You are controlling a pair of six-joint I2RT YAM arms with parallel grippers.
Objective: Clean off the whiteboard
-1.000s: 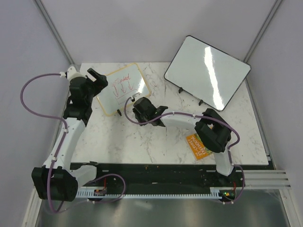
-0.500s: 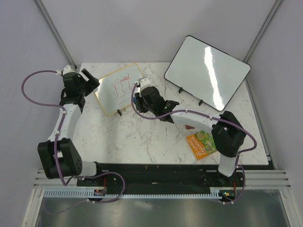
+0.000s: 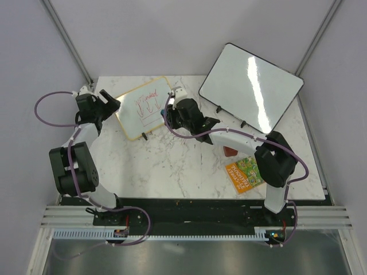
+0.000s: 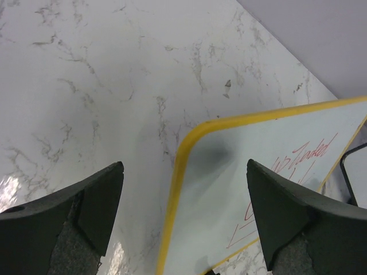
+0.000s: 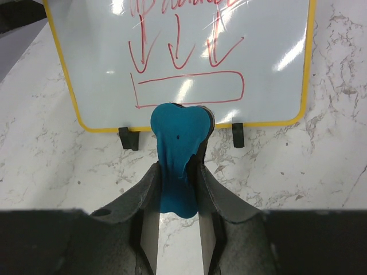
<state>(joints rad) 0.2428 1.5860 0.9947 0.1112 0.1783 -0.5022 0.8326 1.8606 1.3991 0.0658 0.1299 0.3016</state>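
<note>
The small yellow-framed whiteboard [image 3: 144,107] stands tilted on black feet at the table's back left, with red writing and arrows on it; it also shows in the left wrist view [image 4: 269,172] and the right wrist view [image 5: 183,57]. My right gripper [image 3: 172,112] is shut on a blue eraser [image 5: 179,143], held just in front of the board's lower edge. My left gripper [image 3: 109,102] is open at the board's left edge, its fingers [image 4: 92,212] straddling the yellow corner [image 4: 192,137] without touching it.
A larger black-framed blank whiteboard [image 3: 251,87] stands at the back right. A colourful card [image 3: 245,173] and a small red object [image 3: 229,151] lie at the front right. The table's left edge is close to the left arm.
My right gripper has moved up and back with the eraser, from mid-table to the board's right lower side. My left gripper has shifted left and lower, to the board's left edge.
</note>
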